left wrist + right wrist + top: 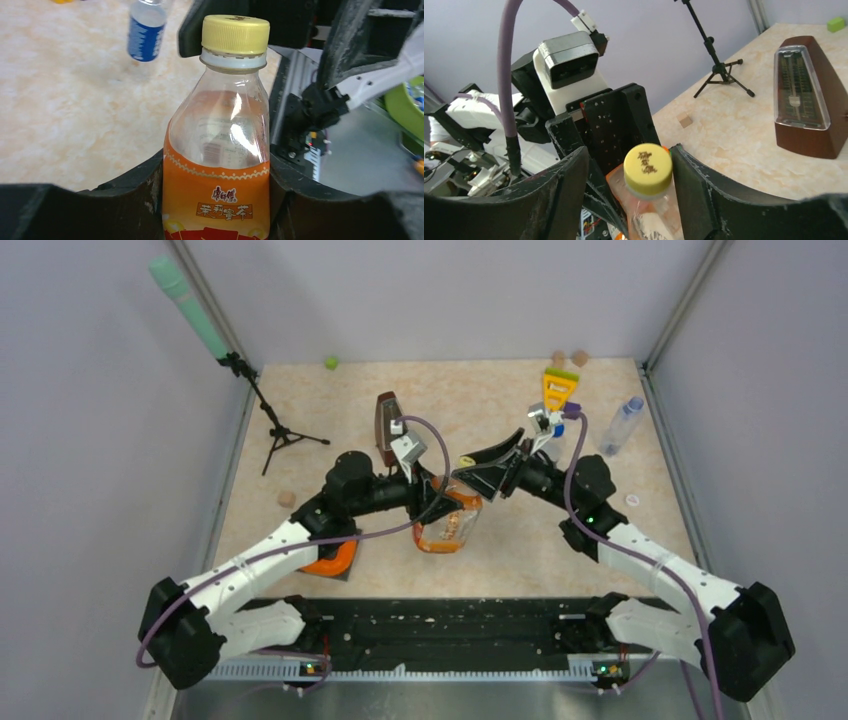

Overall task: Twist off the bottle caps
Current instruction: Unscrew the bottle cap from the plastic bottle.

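The left gripper (215,172) is clamped on the label of the squat orange-labelled clear plastic bottle (216,125), held mid-table. The bottle's long axis is tilted, and its round yellow plastic cap (648,167) points away from the arm bases. The right gripper (629,160) has its jaws apart on either side of that cap, with a gap showing on one side. There are three bottles: this one, a slim blue-labelled bottle (556,445) farther right, and a slim clear bottle (622,425) by the right wall. One small white cap (632,501) lies loose on the table.

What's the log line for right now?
left gripper: clamps orange bottle | right gripper: open around yellow cap | cap: on bottle
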Controlling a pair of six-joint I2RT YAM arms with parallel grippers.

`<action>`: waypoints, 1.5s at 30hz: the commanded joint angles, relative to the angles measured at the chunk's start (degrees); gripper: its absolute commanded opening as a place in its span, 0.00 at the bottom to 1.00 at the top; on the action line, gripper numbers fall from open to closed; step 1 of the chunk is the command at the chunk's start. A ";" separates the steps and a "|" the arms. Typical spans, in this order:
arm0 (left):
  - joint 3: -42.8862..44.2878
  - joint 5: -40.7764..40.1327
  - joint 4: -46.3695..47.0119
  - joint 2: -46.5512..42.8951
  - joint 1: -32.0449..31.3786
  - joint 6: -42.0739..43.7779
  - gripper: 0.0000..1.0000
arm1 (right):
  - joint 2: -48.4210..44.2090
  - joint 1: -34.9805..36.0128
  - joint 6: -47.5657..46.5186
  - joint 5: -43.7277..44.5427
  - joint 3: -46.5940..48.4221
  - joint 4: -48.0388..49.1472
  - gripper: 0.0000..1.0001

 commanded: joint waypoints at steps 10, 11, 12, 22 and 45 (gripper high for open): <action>8.32 -24.53 -15.99 -0.45 -7.89 9.13 0.00 | -0.74 0.60 1.07 7.25 1.81 -0.88 0.68; 8.51 -26.17 -15.84 -0.40 -9.15 9.46 0.00 | -0.64 0.63 0.84 7.50 2.10 -1.62 0.68; 8.84 -28.20 -15.84 -0.26 -10.35 9.65 0.00 | -0.73 0.64 0.75 8.02 2.13 -1.91 0.67; 9.58 -38.72 -13.39 -0.02 -14.66 9.84 0.00 | -0.35 0.89 -0.02 10.22 3.04 -5.98 0.57; 9.99 -35.00 -11.91 0.91 -15.10 11.39 0.00 | 1.12 1.08 2.70 12.03 2.37 -2.15 0.56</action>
